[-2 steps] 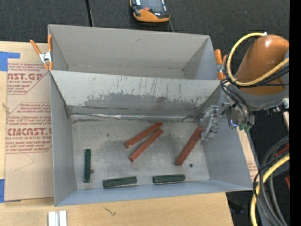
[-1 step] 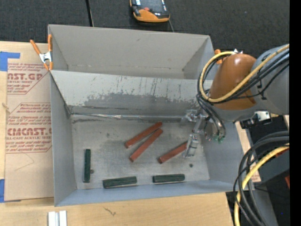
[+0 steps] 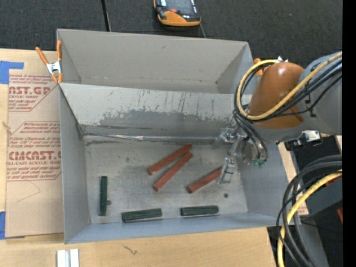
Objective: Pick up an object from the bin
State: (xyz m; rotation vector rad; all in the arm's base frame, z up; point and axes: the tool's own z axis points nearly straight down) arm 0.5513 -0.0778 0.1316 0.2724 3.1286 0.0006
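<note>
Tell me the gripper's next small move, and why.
Probably ease down onto the nearest reddish-brown bar: the gripper sits at that bar's right end, and the bar lies flat on the bin floor, not yet lifted.

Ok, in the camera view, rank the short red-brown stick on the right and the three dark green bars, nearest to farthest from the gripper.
1. The short red-brown stick, right beside the gripper.
2. The right-hand dark green bar, bottom right.
3. The middle dark green bar, bottom centre.
4. The left-hand dark green bar, far left.
</note>
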